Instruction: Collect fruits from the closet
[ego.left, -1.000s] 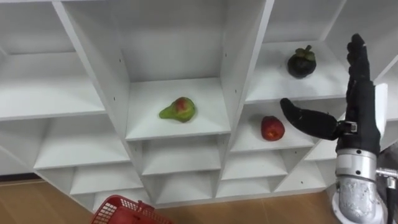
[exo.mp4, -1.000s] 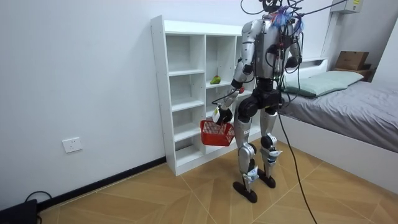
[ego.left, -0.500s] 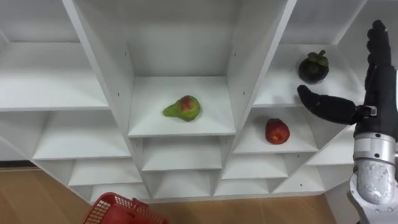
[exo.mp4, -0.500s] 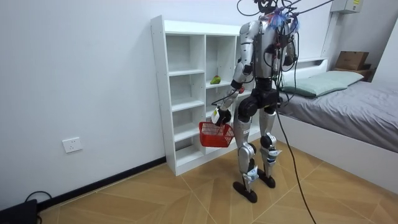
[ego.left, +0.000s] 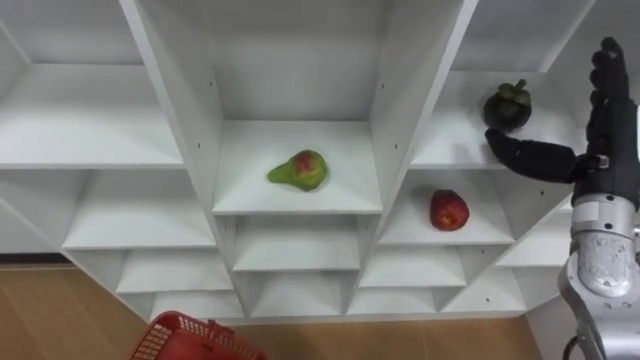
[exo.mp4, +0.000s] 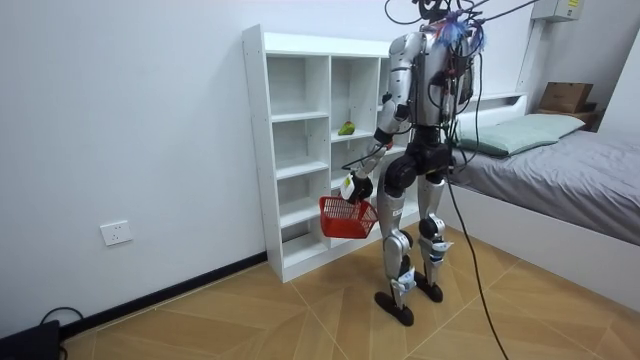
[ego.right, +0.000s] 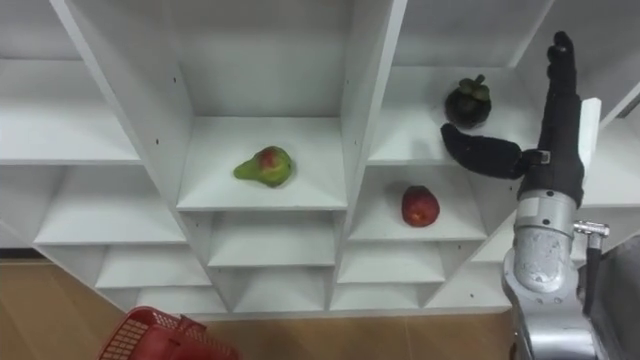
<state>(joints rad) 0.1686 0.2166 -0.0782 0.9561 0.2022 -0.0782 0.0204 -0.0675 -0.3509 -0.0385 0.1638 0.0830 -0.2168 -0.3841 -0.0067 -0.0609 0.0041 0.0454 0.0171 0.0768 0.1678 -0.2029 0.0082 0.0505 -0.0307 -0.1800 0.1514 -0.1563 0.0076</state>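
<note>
three closet shelves (ego.left: 100, 135): pear (ego.left: 300, 169), apple (ego.left: 449, 209), mangosteen (ego.left: 508, 106); left hand (exo.mp4: 350, 187) holds basket (exo.mp4: 348, 215)

White closet (ego.left: 395, 120); green pear (ego.left: 299, 170), red blush; red apple (ego.left: 449, 210); dark purple mangosteen (ego.left: 508, 106); red lattice basket (ego.left: 185, 338); black right robot hand (ego.left: 603, 160); brown wood-grain floor (ego.left: 60, 310).

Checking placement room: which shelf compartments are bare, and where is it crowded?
Left column shelves are bare, as are the low compartments under the pear and apple. Crowded: the right hand hovers open by the mangosteen. The left hand holds the basket.
</note>
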